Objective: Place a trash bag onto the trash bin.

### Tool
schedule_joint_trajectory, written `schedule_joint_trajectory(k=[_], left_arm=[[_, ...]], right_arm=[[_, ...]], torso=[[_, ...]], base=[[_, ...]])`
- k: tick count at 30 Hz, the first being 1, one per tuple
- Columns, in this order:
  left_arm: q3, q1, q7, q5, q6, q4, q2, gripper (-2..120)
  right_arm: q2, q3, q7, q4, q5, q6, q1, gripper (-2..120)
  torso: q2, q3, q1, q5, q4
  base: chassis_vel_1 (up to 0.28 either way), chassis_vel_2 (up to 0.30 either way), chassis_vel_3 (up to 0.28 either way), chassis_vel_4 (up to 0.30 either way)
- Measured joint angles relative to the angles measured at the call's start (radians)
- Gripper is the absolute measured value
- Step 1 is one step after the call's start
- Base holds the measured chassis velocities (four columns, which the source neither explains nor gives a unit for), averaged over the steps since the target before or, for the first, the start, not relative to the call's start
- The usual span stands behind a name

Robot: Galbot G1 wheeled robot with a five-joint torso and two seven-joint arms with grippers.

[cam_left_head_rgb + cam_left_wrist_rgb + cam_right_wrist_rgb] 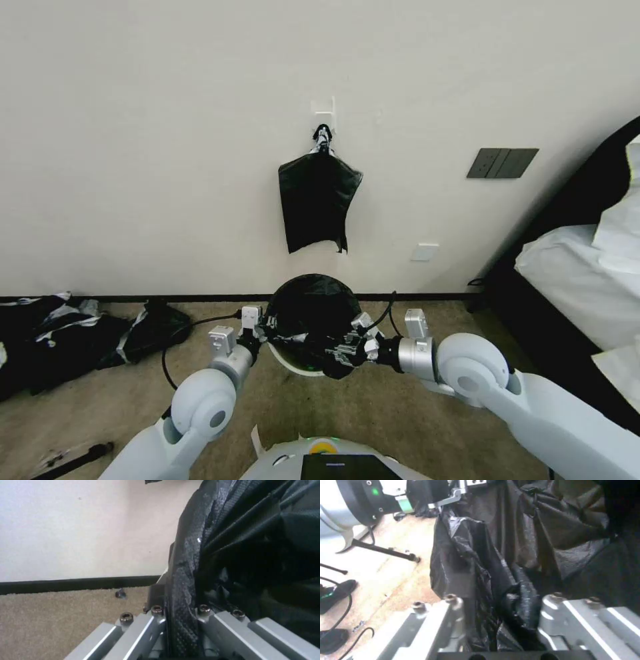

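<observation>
The trash bin (pixel 292 364) stands on the carpet by the wall, just a strip of its cream wall showing below the trash bag (pixel 310 308), whose black film covers its mouth. My left gripper (pixel 262 330) is at the bin's left rim, shut on the trash bag's edge (pixel 181 585), which runs between its fingers (pixel 151 620). My right gripper (pixel 347 351) is at the front right of the rim, closing on a bunched fold of the trash bag (pixel 486 575) that hangs between its fingers (pixel 453 607).
A flat black bundle of bags (pixel 317 203) hangs from a wall hook above the bin. Black sacks with white bands (pixel 60 333) lie on the floor at the left. A bed (pixel 580 267) stands at the right. A cable (pixel 175 337) loops by the left arm.
</observation>
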Motion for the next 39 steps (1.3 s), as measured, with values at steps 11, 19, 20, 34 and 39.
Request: schedule_joint_trajectory(k=[11, 19, 20, 34, 39], left_arm=[[0.002, -0.031, -0.068, -0.071, 0.031, 0.011, -0.016, 1], [-0.005, -0.085, -0.168, -0.23, 0.053, 0.022, -0.041, 1], [-0.005, -0.085, -0.168, -0.23, 0.053, 0.022, -0.041, 1], [-0.03, -0.145, -0.241, -0.357, 0.064, 0.039, -0.101, 1], [-0.025, -0.16, -0.244, -0.373, 0.053, 0.048, -0.106, 1]], right_arm=[[0.003, 0.015, 0.021, 0.032, -0.029, 0.031, -0.021, 0], [0.023, 0.009, 0.038, 0.1, -0.119, 0.062, -0.08, 0], [0.023, 0.009, 0.038, 0.1, -0.119, 0.062, -0.08, 0], [0.088, -0.045, 0.034, 0.095, -0.433, 0.207, -0.227, 0], [0.169, -0.113, 0.038, 0.034, -0.58, 0.27, -0.282, 0]], torso=[[0.0, 0.0, 0.0, -0.0001, 0.0], [0.0, 0.0, 0.0, 0.0, 0.0], [0.0, 0.0, 0.0, 0.0, 0.0], [0.0, 0.0, 0.0, -0.0001, 0.0], [0.0, 0.0, 0.0, 0.0001, 0.0]], base=[[0.0, 0.0, 0.0, 0.0], [0.0, 0.0, 0.0, 0.0], [0.0, 0.0, 0.0, 0.0], [0.0, 0.0, 0.0, 0.0], [0.0, 0.0, 0.0, 0.0]])
